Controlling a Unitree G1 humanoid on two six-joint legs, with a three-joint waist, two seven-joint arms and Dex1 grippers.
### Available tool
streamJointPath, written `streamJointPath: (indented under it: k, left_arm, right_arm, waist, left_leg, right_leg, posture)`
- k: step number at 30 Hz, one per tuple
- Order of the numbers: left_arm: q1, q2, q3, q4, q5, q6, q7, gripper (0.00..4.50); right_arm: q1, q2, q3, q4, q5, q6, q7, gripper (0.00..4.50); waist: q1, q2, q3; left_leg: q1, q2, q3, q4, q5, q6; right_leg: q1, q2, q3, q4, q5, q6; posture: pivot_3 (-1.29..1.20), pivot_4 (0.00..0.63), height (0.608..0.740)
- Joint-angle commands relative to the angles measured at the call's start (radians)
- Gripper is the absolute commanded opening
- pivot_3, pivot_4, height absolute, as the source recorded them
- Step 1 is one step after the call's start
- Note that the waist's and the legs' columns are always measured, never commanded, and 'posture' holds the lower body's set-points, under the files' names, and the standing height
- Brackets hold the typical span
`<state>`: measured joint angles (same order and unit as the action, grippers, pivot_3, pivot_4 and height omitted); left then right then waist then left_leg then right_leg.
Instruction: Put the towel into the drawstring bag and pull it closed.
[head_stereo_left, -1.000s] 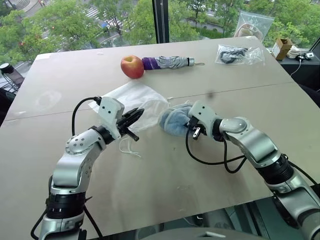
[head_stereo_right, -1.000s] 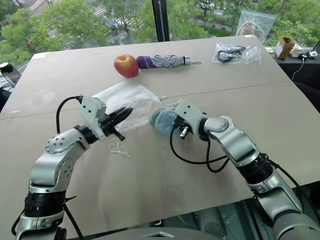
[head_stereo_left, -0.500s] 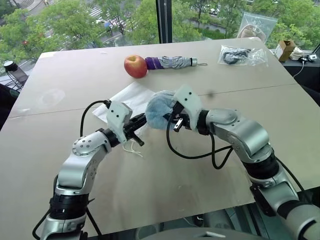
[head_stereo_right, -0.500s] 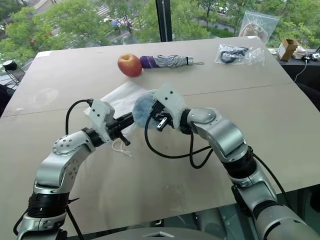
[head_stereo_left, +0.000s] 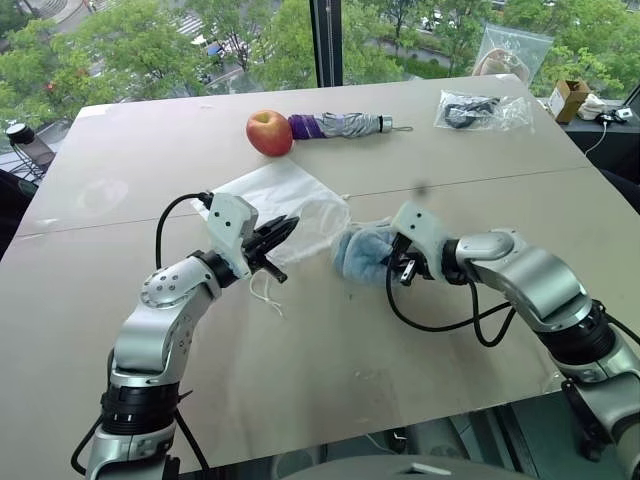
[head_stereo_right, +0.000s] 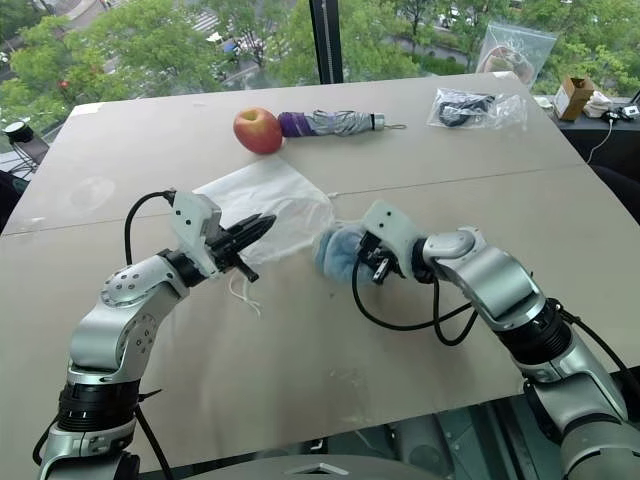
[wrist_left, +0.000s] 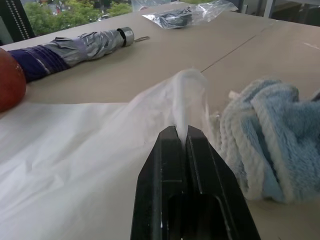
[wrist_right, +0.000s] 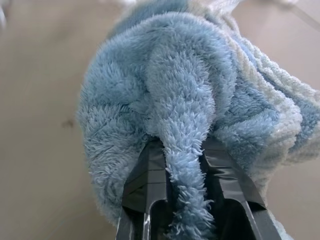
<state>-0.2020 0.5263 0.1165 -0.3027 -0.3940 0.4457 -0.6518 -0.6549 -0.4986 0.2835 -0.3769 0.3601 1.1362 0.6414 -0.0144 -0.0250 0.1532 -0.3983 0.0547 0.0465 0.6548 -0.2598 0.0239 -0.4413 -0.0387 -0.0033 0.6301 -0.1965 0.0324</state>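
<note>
The white semi-sheer drawstring bag (head_stereo_left: 285, 200) lies flat on the table, its cord loops (head_stereo_left: 265, 292) trailing toward me. My left gripper (head_stereo_left: 283, 228) is shut on the bag's right-hand edge, and a pinch of thin fabric (wrist_left: 187, 95) rises just past the closed fingertips. Just right of that edge is the towel (head_stereo_left: 360, 252), a light blue fluffy bundle low over the tabletop. My right gripper (head_stereo_left: 388, 256) is shut on the towel, with a fold of terry (wrist_right: 182, 165) squeezed between its two fingers. The towel is outside the bag.
At the back of the table lie a red apple (head_stereo_left: 269, 132) and a folded purple-grey umbrella (head_stereo_left: 345, 125). A clear plastic bag (head_stereo_left: 480, 108) with dark contents is back right, and another clear bag (head_stereo_left: 510, 50) leans at the window. A small cardboard box (head_stereo_left: 566, 97) stands far right.
Half a second ago the right gripper held the towel raised close to the left gripper; it has swung back right and down to beside the bag. The left gripper keeps its pinch.
</note>
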Motion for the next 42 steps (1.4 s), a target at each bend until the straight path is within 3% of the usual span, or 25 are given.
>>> streamJointPath:
  k: [1,9,14,17,20,24,28,36,42]
  left_arm:
    - [0.001,0.004,0.004,-0.022,0.001,-0.024,-0.003,0.0]
    - [0.0,-0.001,-0.001,-0.015,0.003,-0.031,0.0,0.0]
    - [-0.013,-0.016,0.004,-0.02,-0.011,-0.022,0.011,0.0]
    - [-0.018,-0.027,0.012,-0.025,-0.022,-0.014,0.024,0.0]
    - [-0.018,-0.03,0.012,-0.036,-0.029,-0.007,0.029,0.0]
    - [0.001,-0.037,-0.022,-0.081,-0.038,0.005,0.018,0.0]
    - [0.026,-0.036,-0.044,-0.106,-0.057,0.02,-0.002,0.0]
    - [0.011,-0.068,-0.066,-0.143,-0.102,0.041,-0.007,0.0]
    - [0.003,-0.097,-0.105,-0.19,-0.152,0.078,-0.001,0.0]
  right_arm:
    - [-0.058,0.02,-0.15,-0.096,0.104,0.072,0.009,0.06]
    - [-0.132,0.116,-0.249,-0.102,0.198,0.15,-0.065,0.06]
    - [-0.076,0.125,-0.104,-0.07,0.131,0.097,-0.114,0.06]
    - [-0.033,0.05,0.062,-0.059,0.04,0.031,-0.116,0.06]
    - [-0.024,0.053,0.09,-0.043,0.021,0.001,-0.12,0.06]
    - [-0.04,0.214,0.004,0.013,0.043,0.012,-0.198,0.06]
    - [-0.053,0.43,-0.176,0.076,0.111,0.042,-0.289,0.06]
    - [-0.067,0.688,-0.338,0.3,0.169,-0.044,-0.369,0.06]
    - [-0.146,0.861,-0.529,0.53,0.387,-0.165,-0.445,0.06]
  waist:
    - [0.001,0.0,0.0]
    - [0.001,0.0,0.0]
    - [0.001,0.0,0.0]
    - [0.001,0.0,0.0]
    - [0.001,0.0,0.0]
    - [-0.006,-0.001,0.0]
    - [-0.001,-0.001,0.0]
    - [0.0,-0.001,0.0]
    - [-0.001,0.0,0.0]
  left_leg:
    - [0.0,0.0,0.0,0.0,0.0,0.0]
    - [0.0,0.0,0.0,0.0,0.0,0.0]
    - [0.0,0.0,0.0,0.0,0.0,0.0]
    - [0.0,0.0,0.001,0.0,0.0,0.0]
    - [0.0,0.0,0.001,0.001,0.0,0.0]
    - [0.0,0.0,0.001,0.002,0.0,0.0]
    - [0.001,0.001,0.0,0.003,0.0,0.0]
    - [-0.001,0.0,0.0,0.011,0.0,0.0]
    - [-0.001,-0.001,-0.001,0.013,0.0,0.0]
  right_leg:
    - [0.0,0.0,0.0,0.0,0.0,0.0]
    - [0.0,0.0,0.0,0.0,0.0,0.0]
    - [0.0,0.0,0.0,0.001,0.0,0.0]
    - [0.0,0.0,0.0,0.001,0.0,0.0]
    - [0.0,-0.001,0.001,0.0,0.0,0.0]
    - [0.0,0.0,0.001,0.002,0.0,0.0]
    - [-0.001,0.001,0.001,0.007,0.0,0.0]
    - [0.0,0.0,0.001,0.009,0.0,0.0]
    - [0.002,0.0,0.003,0.009,0.0,0.0]
  posture:
    - [0.0,0.15,0.74]
    - [0.0,0.15,0.74]
    - [0.0,0.15,0.74]
    - [0.0,0.15,0.74]
    - [0.0,0.15,0.74]
    - [0.0,0.15,0.74]
    - [0.0,0.15,0.74]
    - [0.0,0.15,0.74]
    - [0.0,0.15,0.74]
